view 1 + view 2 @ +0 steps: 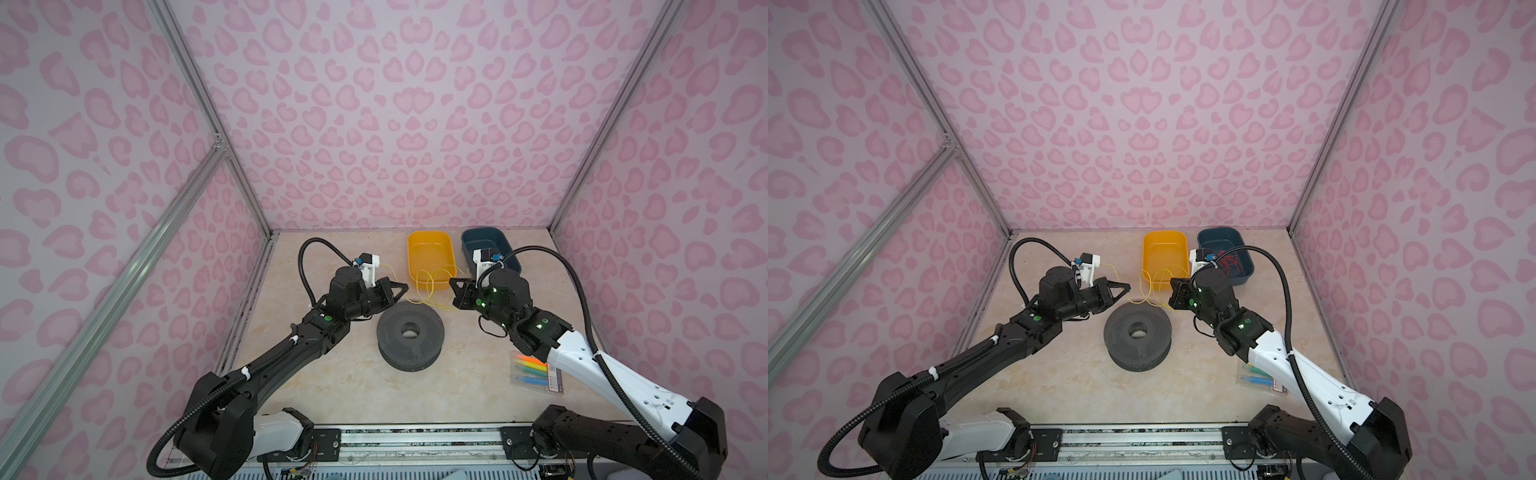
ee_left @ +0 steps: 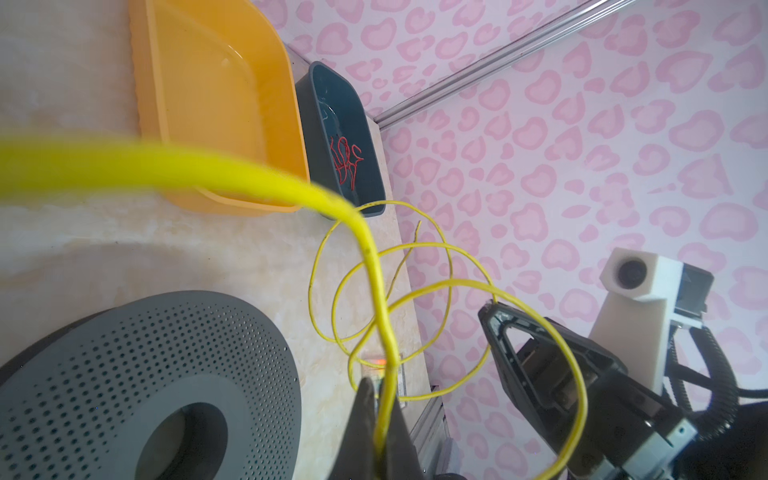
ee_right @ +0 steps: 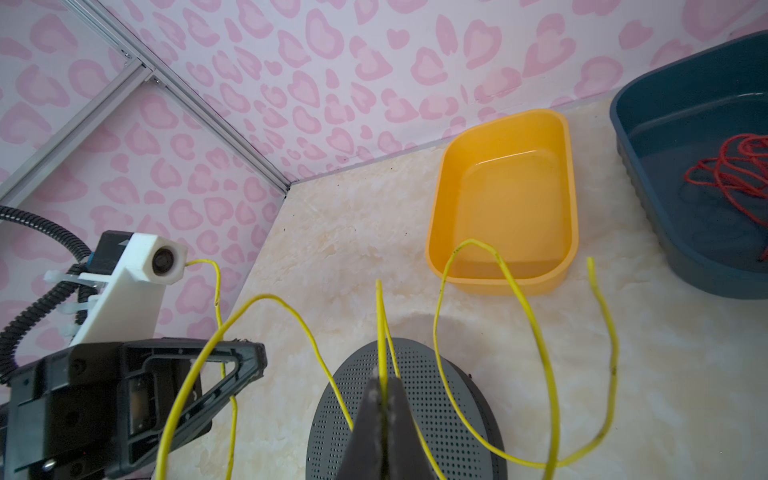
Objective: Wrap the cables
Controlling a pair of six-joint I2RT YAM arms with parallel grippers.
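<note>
a: where's the yellow wire [image 2: 249, 176]?
b: looping in the air between left gripper [image 2: 380, 395] and right gripper [image 3: 384, 386], both pinched on it, over the beige marble table [image 1: 332, 395], far middle. pink blotchy walls [image 1: 374, 124] all around.

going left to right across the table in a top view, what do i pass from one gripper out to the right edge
left gripper → yellow wire → right gripper → pack of markers. The spool and the two bins are left out: they overlap these from side to side.
</note>
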